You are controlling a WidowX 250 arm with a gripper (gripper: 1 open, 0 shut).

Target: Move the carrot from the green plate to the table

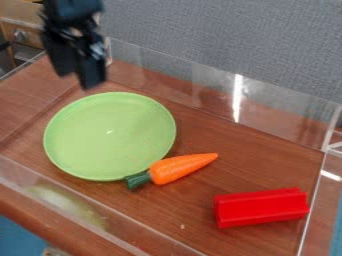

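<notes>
- The gripper [78,76], blurred, is held raised at the left with its jaws spread open, released.
- The green plate [110,136] is set lower than the gripper, toward the viewer.
- The carrot [182,168] is laid on the desk [167,215], below and right of the gripper, by the plate's near right edge.
- The red block [261,207] is placed farthest right of the gripper.

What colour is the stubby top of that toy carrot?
Dark green, clearest in the camera view.
</notes>
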